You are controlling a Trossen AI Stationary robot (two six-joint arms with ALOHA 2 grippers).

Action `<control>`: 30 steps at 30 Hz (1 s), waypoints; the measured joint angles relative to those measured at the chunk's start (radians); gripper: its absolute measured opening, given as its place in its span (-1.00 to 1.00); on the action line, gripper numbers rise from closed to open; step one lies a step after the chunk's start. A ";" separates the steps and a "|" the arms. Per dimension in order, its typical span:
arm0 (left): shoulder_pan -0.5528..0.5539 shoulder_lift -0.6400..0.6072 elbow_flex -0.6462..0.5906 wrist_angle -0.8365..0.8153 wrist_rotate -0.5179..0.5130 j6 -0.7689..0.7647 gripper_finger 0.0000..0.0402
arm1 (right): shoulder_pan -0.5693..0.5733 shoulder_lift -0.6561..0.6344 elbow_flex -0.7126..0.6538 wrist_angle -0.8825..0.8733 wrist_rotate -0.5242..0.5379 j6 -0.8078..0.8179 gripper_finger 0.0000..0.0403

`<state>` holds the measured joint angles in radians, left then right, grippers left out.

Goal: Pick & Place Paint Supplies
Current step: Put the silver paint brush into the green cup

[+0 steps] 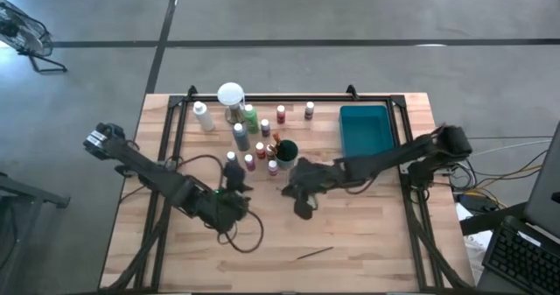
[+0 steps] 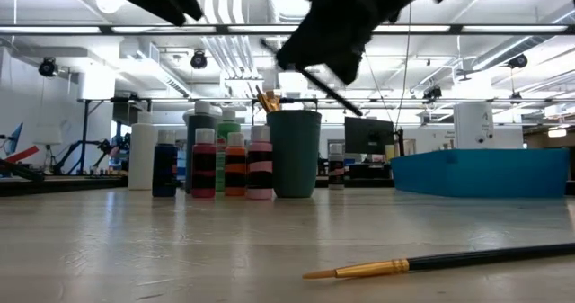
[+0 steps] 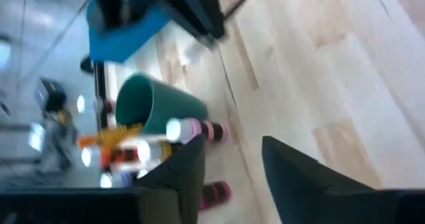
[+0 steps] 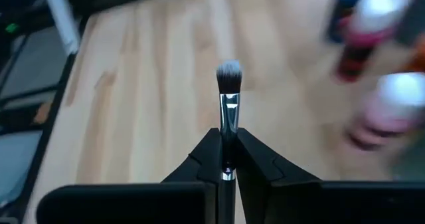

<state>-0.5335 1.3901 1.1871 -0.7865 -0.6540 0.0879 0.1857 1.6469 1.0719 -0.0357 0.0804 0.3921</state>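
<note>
above the middle of the table, the right gripper (image 4: 226, 159) is clamped on a thin dark brush (image 4: 228, 98), whose pale bristle head points out past the fingertips. in the high view this right gripper (image 1: 302, 188) hangs just beside the teal cup (image 1: 286, 151), which already holds a few brushes and stands among the paint bottles (image 1: 249, 161). the low view shows the held brush (image 2: 314, 76) slanting in the air above and beside the cup (image 2: 294, 153), not yet over its mouth.

the left gripper (image 3: 232, 164) sits nearer the table's front on the left, its fingers apart with nothing between them, close to a pink-and-black bottle (image 3: 199, 129). a second brush (image 1: 315, 253) lies alone on the bare wood, well apart from the cluster. the teal tray (image 1: 365, 129) stands to the right, with nothing visible in it.

judging from this, the risky part is the drop into the cup. the brush is gripped near one end, so it may swing or slip as the wrist tilts; if its tip catches the cup's rim or the brushes already inside, the light cup could tip and knock the bottles packed against it. the two arms are also close together, so a careless move by either could brush the other or a bottle.
</note>
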 joint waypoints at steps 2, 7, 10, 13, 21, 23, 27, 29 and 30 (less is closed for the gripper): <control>-0.001 -0.042 -0.040 0.024 -0.003 -0.082 -0.14 | -0.004 -0.062 -0.062 0.084 0.067 -0.021 -0.91; -0.001 -0.130 -0.214 0.256 -0.058 -0.134 -0.08 | -0.059 -0.151 -0.234 0.540 0.112 -0.125 -0.91; -0.001 -0.170 -0.329 0.462 -0.065 -0.116 -0.08 | -0.107 -0.163 -0.307 0.761 0.115 -0.179 -0.91; -0.001 -0.201 -0.434 0.677 -0.064 -0.102 -0.09 | -0.145 -0.157 -0.347 0.877 0.110 -0.227 -0.91; 0.000 -0.227 -0.646 1.154 -0.063 -0.099 -0.09 | -0.227 -0.064 -0.361 1.038 0.106 -0.314 -0.91; 0.001 -0.228 -0.684 1.238 -0.063 -0.096 -0.09 | -0.241 -0.013 -0.361 1.078 0.106 -0.321 -0.91; 0.001 -0.229 -0.730 1.316 -0.063 -0.081 -0.09 | -0.256 0.098 -0.361 1.162 0.106 -0.304 -0.91; 0.002 -0.230 -0.736 1.329 -0.064 -0.081 -0.09 | -0.257 0.141 -0.361 1.214 0.107 -0.293 -0.91; 0.002 -0.230 -0.736 1.333 -0.064 -0.079 -0.09 | -0.257 0.159 -0.360 1.241 0.110 -0.292 -0.91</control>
<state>-0.5320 1.1603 0.4511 0.5468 -0.7177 0.0086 -0.0711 1.8059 0.7123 1.2054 0.1903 0.0998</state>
